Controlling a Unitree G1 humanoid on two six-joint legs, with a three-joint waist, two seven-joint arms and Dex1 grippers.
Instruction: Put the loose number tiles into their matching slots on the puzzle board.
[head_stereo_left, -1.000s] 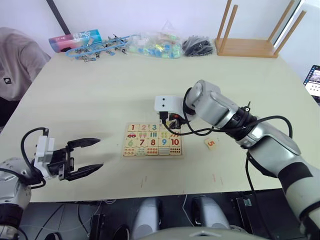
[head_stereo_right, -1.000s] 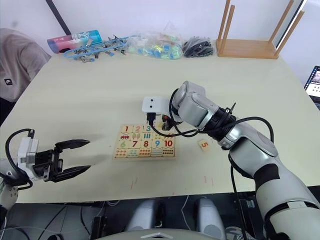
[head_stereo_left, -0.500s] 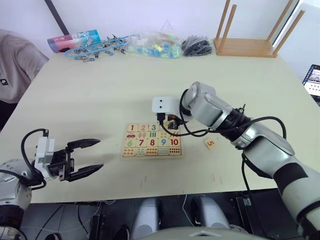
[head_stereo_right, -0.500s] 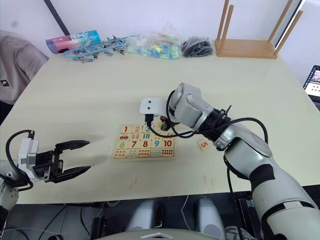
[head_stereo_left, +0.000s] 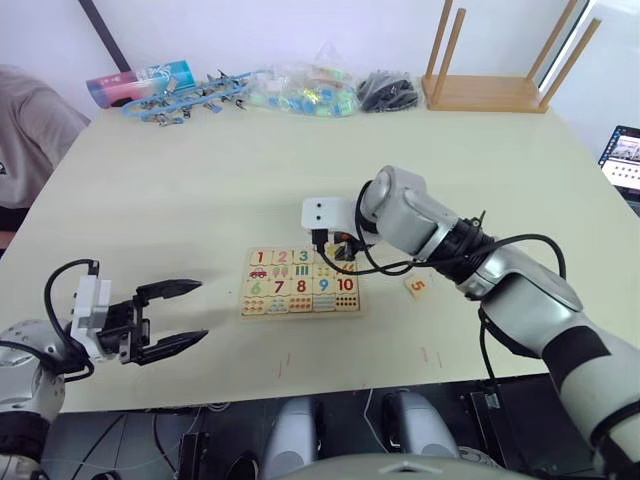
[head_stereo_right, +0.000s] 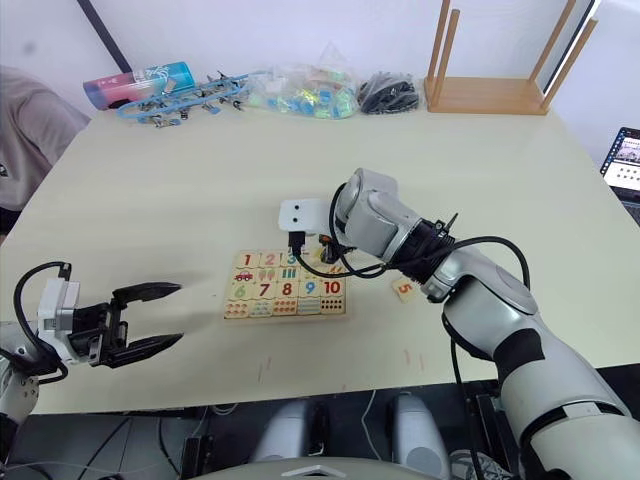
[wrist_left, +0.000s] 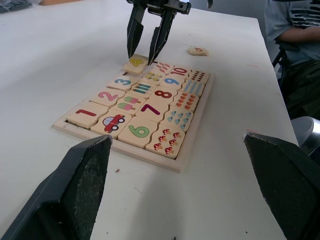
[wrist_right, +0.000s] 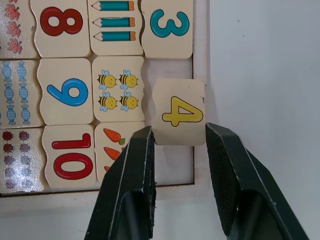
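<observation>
Hovering over the far edge of the flat pale-wood puzzle board (wrist_left: 135, 120), the right hand (wrist_right: 175, 155) is holding the small square yellow 4 tile (wrist_right: 178, 112) askew, half over its bare slot (wrist_right: 172, 165) beside the 3.

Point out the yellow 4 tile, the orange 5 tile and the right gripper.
yellow 4 tile (wrist_right: 179, 112): right wrist view, printed face.
orange 5 tile (head_stereo_left: 418, 285): left eye view, top face.
right gripper (wrist_right: 179, 152): right wrist view, gap between fingertips.

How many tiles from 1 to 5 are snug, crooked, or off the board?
Snug in the puzzle board: 3 (red 1, pink 2, 3)
Crooked, not seated: 1 (yellow 4)
Off, on the table: 1 (orange 5)
Total: 5
</observation>
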